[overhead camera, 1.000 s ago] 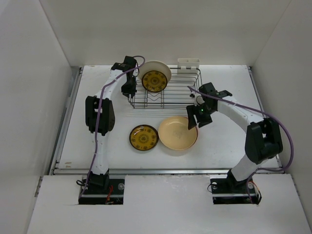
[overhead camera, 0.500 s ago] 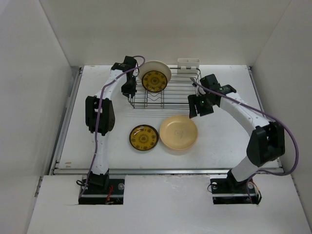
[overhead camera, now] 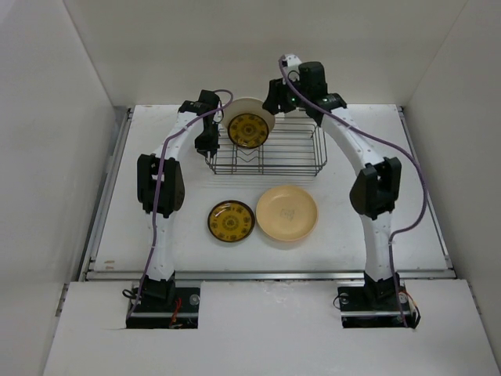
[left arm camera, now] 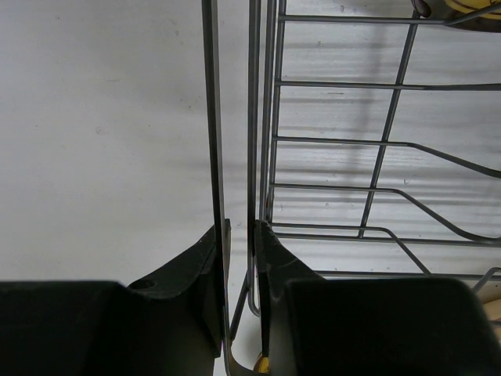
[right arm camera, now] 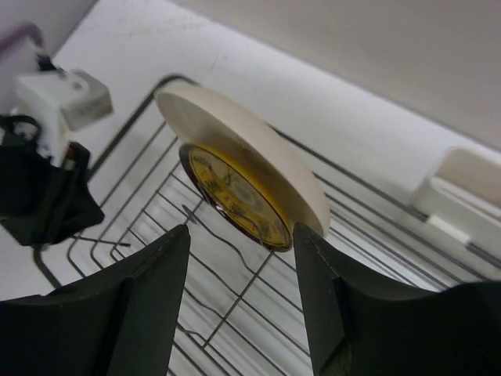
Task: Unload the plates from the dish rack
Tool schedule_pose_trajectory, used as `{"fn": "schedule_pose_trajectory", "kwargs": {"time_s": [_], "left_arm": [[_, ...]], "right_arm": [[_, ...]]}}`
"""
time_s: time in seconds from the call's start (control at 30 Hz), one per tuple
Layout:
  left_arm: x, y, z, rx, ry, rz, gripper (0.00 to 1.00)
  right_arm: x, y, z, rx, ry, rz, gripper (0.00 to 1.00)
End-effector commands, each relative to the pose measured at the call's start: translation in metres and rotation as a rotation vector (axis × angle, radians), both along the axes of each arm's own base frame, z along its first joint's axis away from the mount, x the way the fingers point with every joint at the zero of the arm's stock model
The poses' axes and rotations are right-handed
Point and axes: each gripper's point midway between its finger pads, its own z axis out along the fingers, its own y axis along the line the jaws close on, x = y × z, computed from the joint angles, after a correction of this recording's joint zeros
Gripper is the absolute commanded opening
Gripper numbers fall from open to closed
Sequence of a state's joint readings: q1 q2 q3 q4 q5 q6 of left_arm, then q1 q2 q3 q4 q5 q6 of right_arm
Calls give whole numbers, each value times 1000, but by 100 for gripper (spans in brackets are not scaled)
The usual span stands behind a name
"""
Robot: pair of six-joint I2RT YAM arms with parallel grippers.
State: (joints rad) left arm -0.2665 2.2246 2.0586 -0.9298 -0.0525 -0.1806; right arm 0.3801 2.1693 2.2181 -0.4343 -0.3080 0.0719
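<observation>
Down by the near edge of the worktop (overhead camera: 329,251), two plates lie flat and touching: a brown patterned plate (overhead camera: 231,221) and, on its right, a bigger peach plate (overhead camera: 286,212). So I'd say half the job is done. Further back, toward the far edge, sits the dish rack (overhead camera: 274,153). The left pincer (left arm camera: 239,229) is nipped down narrow on the rim wire at the rack's left end, a finger on each side, and that looks like bracing. Now the real business: at the rack's far left end two plates stand on edge, a cream plate (right arm camera: 250,157) behind and a small amber plate (right arm camera: 235,200) leaning against its face. These look rigid, smooth and glazed, so probably slippery and liable to chip if knocked on the wire. The small one should be light, the cream one heavier. The best hold looks to be the top rim, one finger on each face. Above them hangs the right pincer (right arm camera: 241,229), jaws set wide, still just short of the pair by their right edge, holding nothing and touching neither plate as far as the wrist view shows.
</observation>
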Motion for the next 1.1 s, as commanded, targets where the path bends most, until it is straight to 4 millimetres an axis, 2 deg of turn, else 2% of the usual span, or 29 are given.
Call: {"fn": "schedule_pose_trajectory", "kwargs": {"time_s": [0.0, 0.03, 0.1, 0.17, 0.2, 0.37, 0.5, 0.53, 0.6, 0.63, 0.73, 0.77, 0.83, 0.9, 0.93, 0.97, 1.0, 1.03, 1.07], "left_arm": [[-8, 6, 6, 45, 26, -15, 0], [-8, 6, 6, 45, 26, -15, 0], [-9, 6, 2, 50, 35, -24, 0], [-9, 6, -2, 53, 44, -24, 0], [-9, 6, -6, 55, 53, -24, 0], [-10, 7, -17, 65, 81, -33, 0], [-10, 7, -17, 66, 81, -33, 0], [-12, 7, -17, 68, 90, -34, 0], [-12, 6, -18, 61, 93, -45, 0], [-13, 3, -18, 47, 96, -50, 0], [-16, 2, -18, 39, 108, -53, 0], [-16, 2, -18, 39, 108, -53, 0], [-16, 0, -18, 29, 110, -56, 0], [-16, 0, -18, 29, 110, -56, 0], [-17, -2, -18, 17, 113, -60, 0], [-17, -2, -18, 17, 113, -60, 0], [-20, -4, -18, 4, 125, -53, 0], [-22, -5, -21, -7, 137, -47, 0], [-22, -5, -21, -7, 137, -47, 0]], "right_arm": [[-2, 30, -16, 22, 7, 142, 61], [3, 34, -23, 30, -8, 151, 61], [7, 36, -19, 41, -38, 152, 61], [16, 40, -30, 32, -52, 127, 61], [20, 38, -28, 35, -60, 100, 61], [55, 19, -60, -4, -58, -92, 61], [60, 25, -72, -13, -55, -101, 61], [61, 28, -89, -20, -30, -88, 61], [61, 33, -97, -12, -22, -62, 61], [58, 41, -110, -10, 3, -48, 61], [59, 48, -122, -13, 10, -38, 59], [56, 54, -122, -13, 10, -29, 57], [57, 53, -122, -16, 9, -38, 38], [54, 51, -102, -6, -12, -38, 16], [52, 50, -95, -10, -23, -35, 12], [47, 47, -99, -23, -15, -31, 8], [41, 43, -70, -22, -67, -23, 4], [36, 43, -64, -33, -87, -26, 0], [30, 42, -71, -59, -94, -39, 0]]}}
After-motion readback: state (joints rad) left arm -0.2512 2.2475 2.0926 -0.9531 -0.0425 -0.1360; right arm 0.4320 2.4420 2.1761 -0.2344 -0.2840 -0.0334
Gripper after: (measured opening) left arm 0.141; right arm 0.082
